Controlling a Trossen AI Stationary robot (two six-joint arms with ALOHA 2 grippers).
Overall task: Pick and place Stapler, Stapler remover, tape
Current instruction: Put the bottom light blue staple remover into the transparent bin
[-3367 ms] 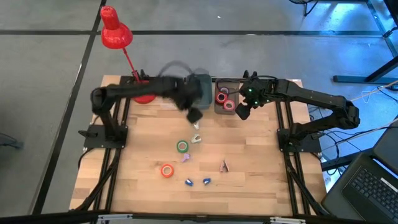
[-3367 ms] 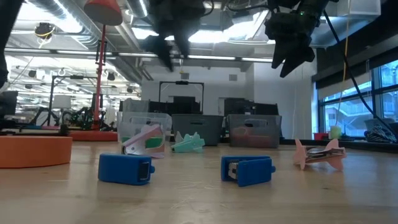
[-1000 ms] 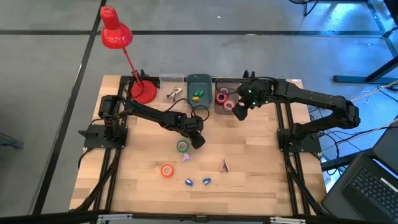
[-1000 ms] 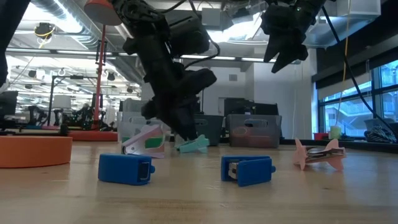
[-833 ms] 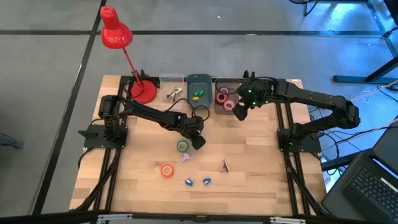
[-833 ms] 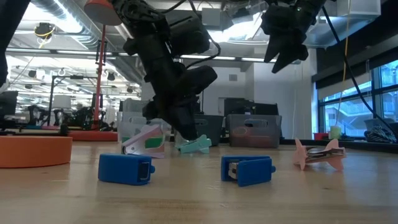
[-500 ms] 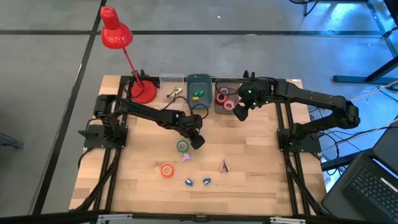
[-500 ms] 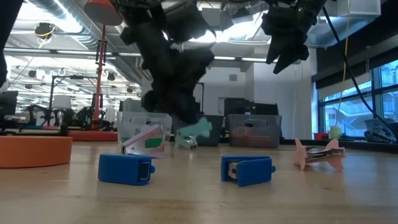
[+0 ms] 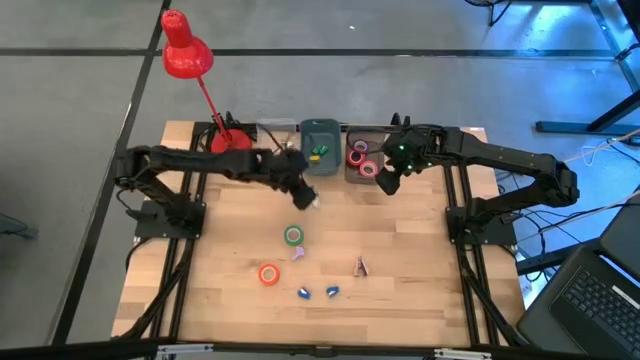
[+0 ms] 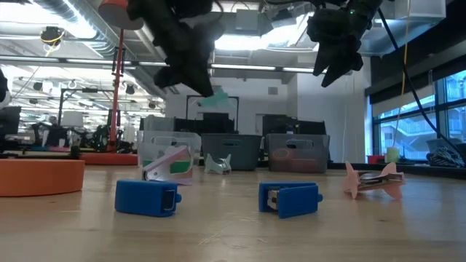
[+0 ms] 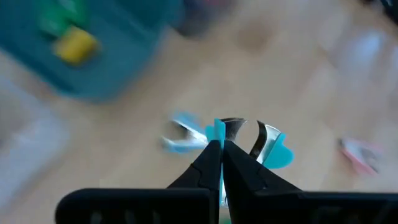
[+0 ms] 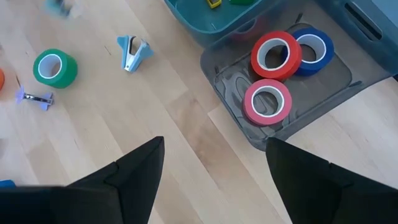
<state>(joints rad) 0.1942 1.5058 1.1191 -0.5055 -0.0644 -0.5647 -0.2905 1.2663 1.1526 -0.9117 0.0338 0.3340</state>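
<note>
A robotics lab or workshop, probably: exposed ceiling ducts [image 10: 80,33], distant benches with equipment [image 10: 69,131] (blurry), concrete floor [image 9: 400,25].

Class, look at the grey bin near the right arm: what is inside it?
Inside the grey bin lie three tape rolls: two red and one blue, partly covered by a red one. Nothing else shows.

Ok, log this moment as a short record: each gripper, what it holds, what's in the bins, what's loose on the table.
left gripper: shut on a light blue staple remover, lifted above the table
right gripper: open, empty, hovering by the grey bin
grey bin: two red tapes, one blue tape
teal bin: small green and yellow items
loose on the table: green tape, orange tape, three more staple removers, two blue staplers
</note>
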